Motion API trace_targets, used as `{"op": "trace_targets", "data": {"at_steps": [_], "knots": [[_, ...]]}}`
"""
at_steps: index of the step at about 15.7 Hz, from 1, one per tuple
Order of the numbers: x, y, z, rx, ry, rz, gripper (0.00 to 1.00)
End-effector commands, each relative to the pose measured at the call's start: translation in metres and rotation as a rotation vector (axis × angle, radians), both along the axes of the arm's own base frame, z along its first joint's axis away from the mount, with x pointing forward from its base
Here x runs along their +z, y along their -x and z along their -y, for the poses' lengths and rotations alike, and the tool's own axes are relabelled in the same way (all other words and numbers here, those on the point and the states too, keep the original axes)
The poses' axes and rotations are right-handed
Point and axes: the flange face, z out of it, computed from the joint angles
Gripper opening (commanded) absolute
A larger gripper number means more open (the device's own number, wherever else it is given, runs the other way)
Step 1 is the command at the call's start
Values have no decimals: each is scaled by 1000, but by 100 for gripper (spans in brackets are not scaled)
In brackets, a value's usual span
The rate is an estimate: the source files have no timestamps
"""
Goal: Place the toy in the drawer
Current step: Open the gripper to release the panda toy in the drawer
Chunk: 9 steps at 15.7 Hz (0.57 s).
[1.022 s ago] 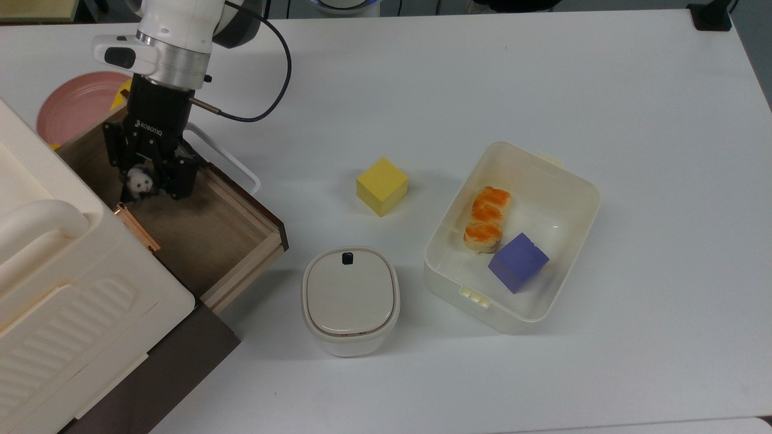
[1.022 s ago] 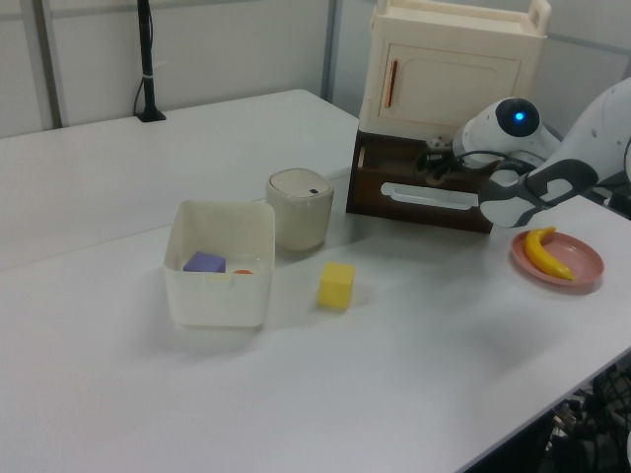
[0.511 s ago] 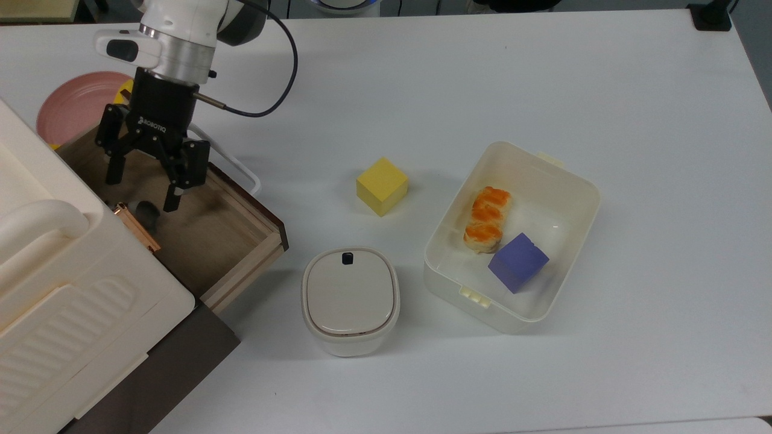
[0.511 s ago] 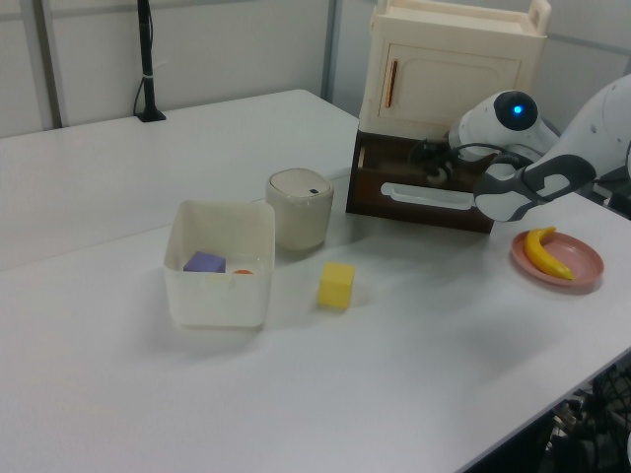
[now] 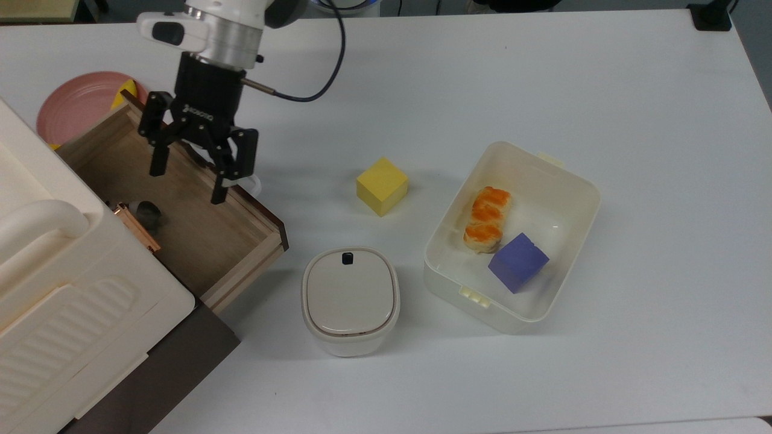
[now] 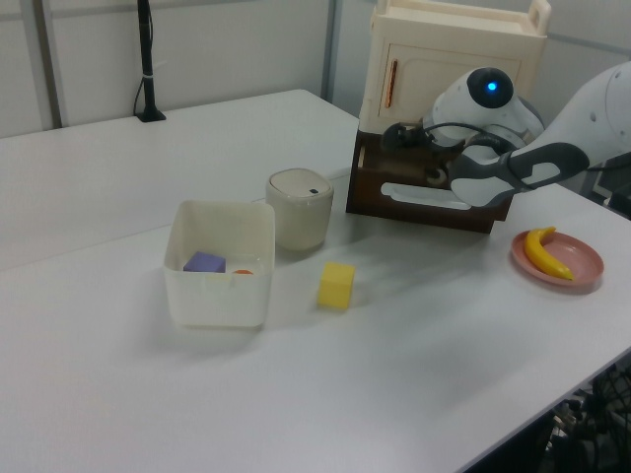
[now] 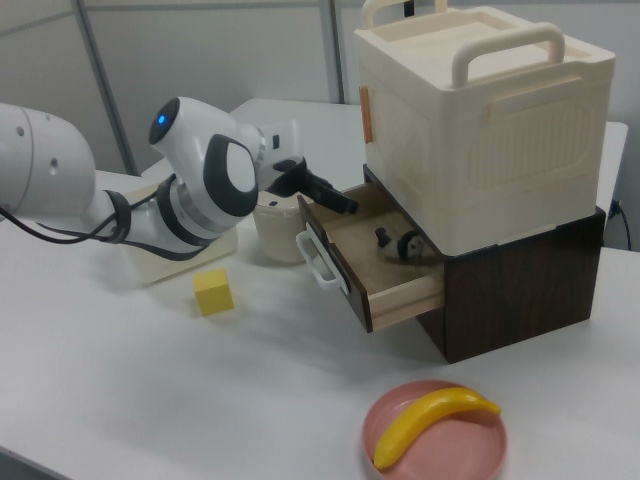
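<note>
- The open wooden drawer (image 5: 199, 241) holds the toy (image 5: 148, 213), at its inner end near the cabinet (image 5: 72, 301).
- The white tub (image 5: 567, 181) holds a purple cube (image 5: 518, 261) and an orange pastry (image 5: 486, 218).
- The toy is longish; its direction is not clear.
- The gripper (image 5: 187, 178) hangs over the drawer, fingers wide apart, empty.

Toy (image 5: 148, 213): a small black-and-white panda, longish, with its pale body visible in the right view (image 7: 408, 245); it rests on the drawer floor at the back, close under the cream cabinet, with nothing gripping it. Drawer (image 5: 208, 232): light-brown wooden box, pulled fully open from the dark brown base, with a dark brown front panel and white loop handle (image 7: 312, 262) facing outward; apart from the toy its floor is bare wood.
</note>
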Motion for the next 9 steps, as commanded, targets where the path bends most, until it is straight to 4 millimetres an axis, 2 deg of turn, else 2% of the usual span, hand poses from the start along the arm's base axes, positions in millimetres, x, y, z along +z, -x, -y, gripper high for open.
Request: {"op": "trace_targets", "data": {"at_steps": [1,2,9], "knots": [[6,9,-19,-7,-20,-16,100],[9,9,-28,-6,-31,-8,100],[16,8,-57,-46,-72,-48,100]]}}
